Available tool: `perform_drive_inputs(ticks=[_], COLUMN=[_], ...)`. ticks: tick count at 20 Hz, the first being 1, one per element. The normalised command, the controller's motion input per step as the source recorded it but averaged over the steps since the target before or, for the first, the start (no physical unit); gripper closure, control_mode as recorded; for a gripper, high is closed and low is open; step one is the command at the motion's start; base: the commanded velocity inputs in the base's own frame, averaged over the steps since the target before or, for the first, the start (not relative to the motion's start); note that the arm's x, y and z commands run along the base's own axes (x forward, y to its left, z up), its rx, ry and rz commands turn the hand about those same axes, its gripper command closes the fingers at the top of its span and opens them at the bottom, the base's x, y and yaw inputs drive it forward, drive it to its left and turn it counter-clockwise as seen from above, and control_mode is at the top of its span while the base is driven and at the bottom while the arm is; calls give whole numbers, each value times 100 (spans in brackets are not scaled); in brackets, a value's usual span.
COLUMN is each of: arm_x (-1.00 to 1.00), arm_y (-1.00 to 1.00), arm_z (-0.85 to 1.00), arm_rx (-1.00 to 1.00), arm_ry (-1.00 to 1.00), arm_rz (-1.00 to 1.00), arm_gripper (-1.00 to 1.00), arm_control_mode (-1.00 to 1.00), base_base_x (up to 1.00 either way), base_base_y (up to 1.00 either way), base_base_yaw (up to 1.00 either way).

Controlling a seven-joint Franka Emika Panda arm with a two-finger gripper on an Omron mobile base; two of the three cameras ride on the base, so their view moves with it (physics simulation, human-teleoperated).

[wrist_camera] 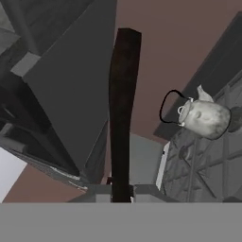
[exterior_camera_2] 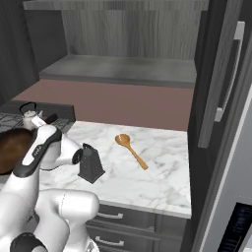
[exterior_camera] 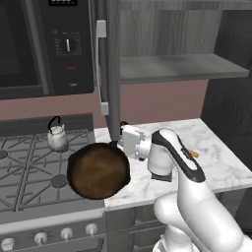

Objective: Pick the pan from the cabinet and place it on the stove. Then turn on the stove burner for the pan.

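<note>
Brown round pan (exterior_camera: 97,170) | thin black handle clenched in pincer (exterior_camera: 119,136) | over cast-iron stove (exterior_camera: 29,167) edge

The round dark brown pan (exterior_camera: 97,170) looked matt; the white marble tabletop (exterior_camera_2: 147,182) was smooth and veined; the small silver kettle (exterior_camera: 57,138) seemed dull metal.

pan (exterior_camera_2: 12,147) half behind arm, stove (exterior_camera: 29,167) cropped left
</note>
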Motion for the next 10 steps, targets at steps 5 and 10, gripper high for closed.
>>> perform_drive_inputs(ticks=[5,10], arm_x=[3,5], arm_y=[22,11], arm_z=[-15,-14], arm_rx=[0,0], arm_ry=[0,0], arm_rz=[-6,0], arm_gripper=[100,100], arm_control_mode=[-100,-100], base_base_x=[0,0], base_base_y=[0,0], base_base_yaw=[0,0])
